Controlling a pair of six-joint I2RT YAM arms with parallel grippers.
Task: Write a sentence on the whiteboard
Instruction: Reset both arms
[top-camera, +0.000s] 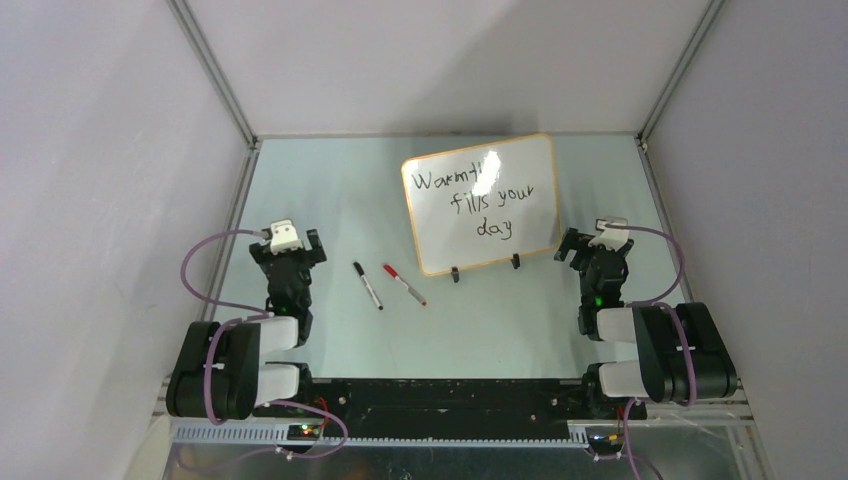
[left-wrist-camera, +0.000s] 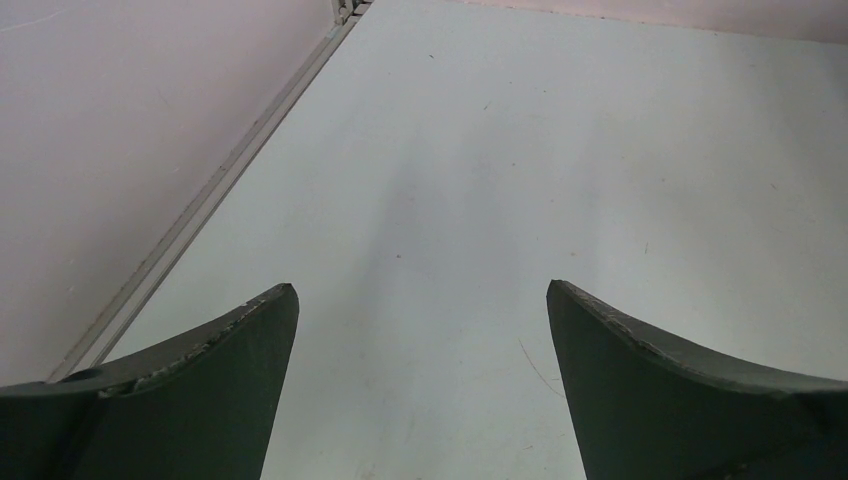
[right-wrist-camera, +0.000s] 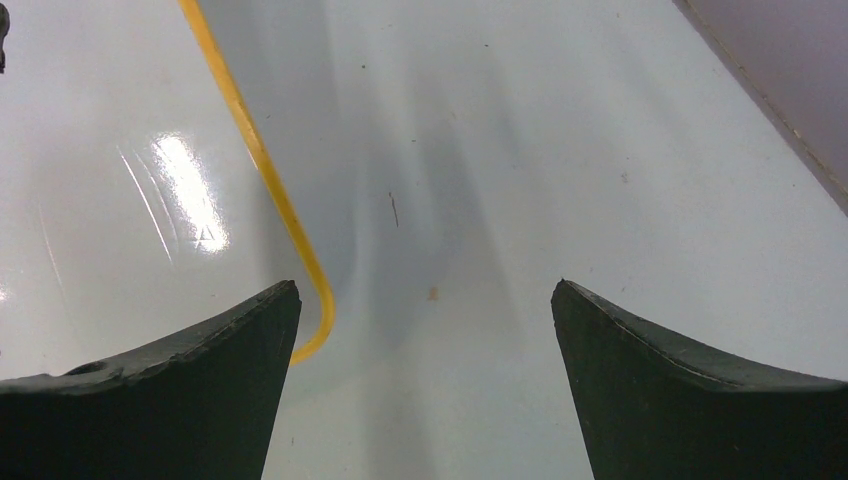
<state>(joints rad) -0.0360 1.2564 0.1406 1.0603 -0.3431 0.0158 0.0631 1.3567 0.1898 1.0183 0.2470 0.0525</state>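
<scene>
Reading the overhead view, I judge the writing step to be finished. The sentence (top-camera: 487, 198) sits on the whiteboard (top-camera: 537, 222) in three black lines, "Warmth", "fills your" and "day". A patch of glare washes out the end of the first word, so I can't check its last letters.

The whiteboard stands propped on its two small black feet toward the far right of the table (top-camera: 330, 190), tilted back and turned a little to one side. Its near right corner is just beside my right arm. In the right wrist view its orange frame (right-wrist-camera: 265, 165) curves round just ahead of the left-hand finger.

Both tools are free. The left gripper (left-wrist-camera: 420, 295) has its fingers spread wide with only bare table between them, and the right gripper (right-wrist-camera: 425, 290) is equally wide apart and holds nothing. Both arms are folded back close to their bases.

A black marker (top-camera: 367, 285) and a red marker (top-camera: 403, 284) lie side by side on the table between the left arm and the board, touching neither. As I see it, the next move calls for no further contact, only keeping both arms parked clear of the board so the ink isn't smudged.
</scene>
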